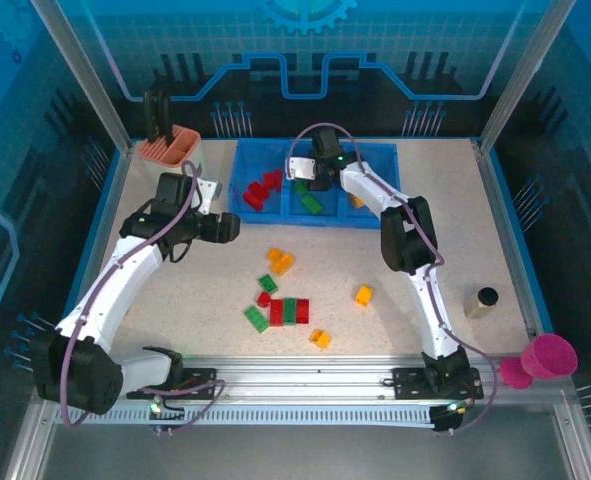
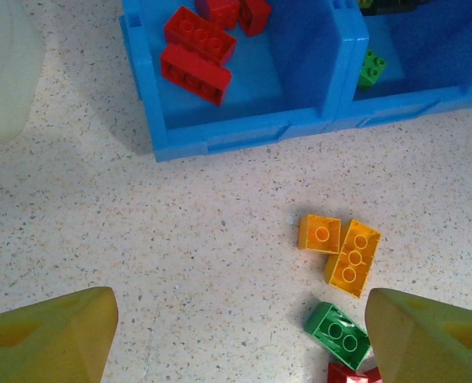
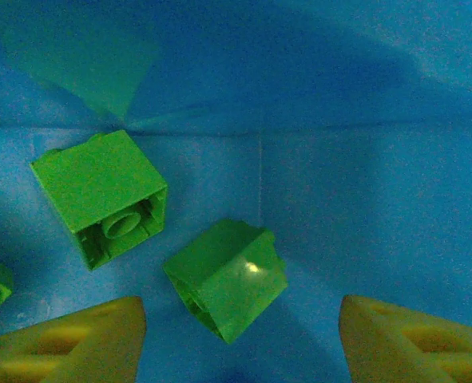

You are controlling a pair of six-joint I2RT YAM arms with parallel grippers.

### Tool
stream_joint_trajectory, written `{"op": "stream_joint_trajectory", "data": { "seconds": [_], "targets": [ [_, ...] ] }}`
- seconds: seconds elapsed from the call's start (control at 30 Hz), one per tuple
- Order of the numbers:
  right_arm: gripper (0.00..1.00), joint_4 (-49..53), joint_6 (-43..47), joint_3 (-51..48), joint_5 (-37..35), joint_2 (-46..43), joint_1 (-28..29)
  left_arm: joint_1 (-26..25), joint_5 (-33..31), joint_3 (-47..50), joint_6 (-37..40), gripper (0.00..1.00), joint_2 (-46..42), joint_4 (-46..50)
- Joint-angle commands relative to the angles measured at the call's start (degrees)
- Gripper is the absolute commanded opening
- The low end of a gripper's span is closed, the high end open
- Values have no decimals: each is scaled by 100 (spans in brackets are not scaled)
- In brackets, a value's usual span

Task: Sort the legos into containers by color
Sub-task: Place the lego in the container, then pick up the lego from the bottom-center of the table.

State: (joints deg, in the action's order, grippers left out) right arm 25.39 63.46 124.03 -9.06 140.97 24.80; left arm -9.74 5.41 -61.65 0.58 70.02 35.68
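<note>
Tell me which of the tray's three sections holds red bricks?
The left section: red bricks lie there, while the middle section has green bricks and the right section an orange brick.

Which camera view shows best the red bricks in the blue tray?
The left wrist view: the red bricks lie large and sharp in the tray's left compartment, studs visible. In the top external view they are a small red cluster.

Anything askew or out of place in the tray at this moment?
No wrong colour stands out. In the tray, the left green brick lies on its side, hollow underside showing; the green brick beside it is tipped on an edge rather than lying flat.
</note>
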Motion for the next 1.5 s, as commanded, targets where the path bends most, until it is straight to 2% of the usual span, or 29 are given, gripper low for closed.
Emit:
{"op": "stream_joint_trajectory", "data": {
  "seconds": [0.0, 0.13, 0.27, 0.37, 0.43, 0.63, 0.8, 0.93, 1.13, 1.47],
  "targets": [
    [67, -217, -174, -191, -69, -676, 76, 76, 175, 3, 74, 83, -196, -96],
    [74, -640, -848, -885, -246, -1670, 219, 120, 232, -8, 61, 83, -327, -102],
    [83, -780, -2054, -1804, -1045, -2810, 489, 148, 246, 59, 30, 84, -591, -149],
    [95, -90, -3783, -2492, -1352, -3768, 689, 165, 296, 140, -19, 85, -749, -200],
    [100, 567, -5315, -3074, -1421, -4488, 816, 165, 387, 178, -57, 85, -819, -243],
    [98, 1662, -8900, -5231, -1568, -6424, 1075, 171, 518, 283, -207, 85, -1019, -340],
    [96, 2006, -10833, -6739, -1335, -7715, 1097, 174, 553, 351, -286, 86, -1111, -404],
    [95, 1676, -11652, -7792, -842, -8185, 1071, 174, 556, 454, -321, 86, -1217, -488],
    [95, 784, -12181, -8702, -255, -7982, 1089, 174, 435, 520, -296, 87, -1236, -474],
    [94, -204, -12419, -8941, -10, -7015, 1115, 169, 339, 557, -261, 88, -1309, -404]
  ]
}}
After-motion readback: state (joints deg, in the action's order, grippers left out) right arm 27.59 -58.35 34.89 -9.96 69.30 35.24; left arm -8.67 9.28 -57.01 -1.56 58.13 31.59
